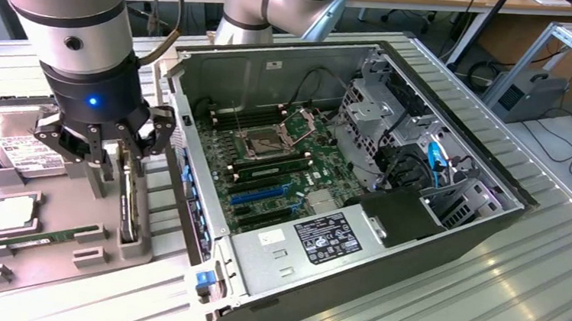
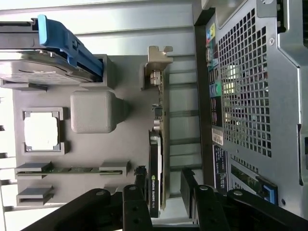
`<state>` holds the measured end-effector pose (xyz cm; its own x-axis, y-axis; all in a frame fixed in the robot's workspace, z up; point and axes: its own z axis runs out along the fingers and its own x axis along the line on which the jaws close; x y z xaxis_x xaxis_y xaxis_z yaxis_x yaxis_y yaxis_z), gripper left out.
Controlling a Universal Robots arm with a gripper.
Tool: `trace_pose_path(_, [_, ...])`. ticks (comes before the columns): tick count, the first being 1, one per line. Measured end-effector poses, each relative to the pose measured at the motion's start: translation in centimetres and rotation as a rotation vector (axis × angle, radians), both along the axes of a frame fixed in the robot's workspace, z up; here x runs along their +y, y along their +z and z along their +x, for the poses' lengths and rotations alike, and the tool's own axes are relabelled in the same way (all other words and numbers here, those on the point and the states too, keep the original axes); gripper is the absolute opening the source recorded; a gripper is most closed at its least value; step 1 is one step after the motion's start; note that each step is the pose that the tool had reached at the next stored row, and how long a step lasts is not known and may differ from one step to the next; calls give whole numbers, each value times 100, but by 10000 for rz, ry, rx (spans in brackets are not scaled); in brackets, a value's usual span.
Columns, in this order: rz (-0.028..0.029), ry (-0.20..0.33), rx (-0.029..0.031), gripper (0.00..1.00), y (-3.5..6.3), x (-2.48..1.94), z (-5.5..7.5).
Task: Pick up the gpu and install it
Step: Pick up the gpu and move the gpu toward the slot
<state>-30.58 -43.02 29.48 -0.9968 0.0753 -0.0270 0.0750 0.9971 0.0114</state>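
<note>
Wrist view had the tool [image 2: 163,175] spread open, one finger on either side of the gpu [image 2: 156,144], not clamped. That card stood on edge in the grey holder [image 2: 130,144] on the desk [image 1: 520,302], just beside the open computer case [image 1: 304,70].

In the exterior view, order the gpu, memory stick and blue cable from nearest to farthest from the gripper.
1. gpu: on edge in the grey holder, just below the gripper.
2. memory stick: same holder, toward the exterior view's left.
3. blue cable: inside the computer case, exterior view's right.
</note>
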Motion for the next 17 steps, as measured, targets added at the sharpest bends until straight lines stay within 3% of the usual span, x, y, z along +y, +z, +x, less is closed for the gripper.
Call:
trace_pose_path(5, [-1, -1, 1, 42, -231, 17, -27])
trace_pose_path(6, [-1, 0, 2, 42, -280, 87, -27])
trace_pose_path(7, [0, 0, 1, 42, -332, 123, -27])
trace_pose_path(9, [0, 0, 1, 42, -418, 153, -32])
trace_pose_path(17, [-1, 0, 1, 42, -509, 162, -37])
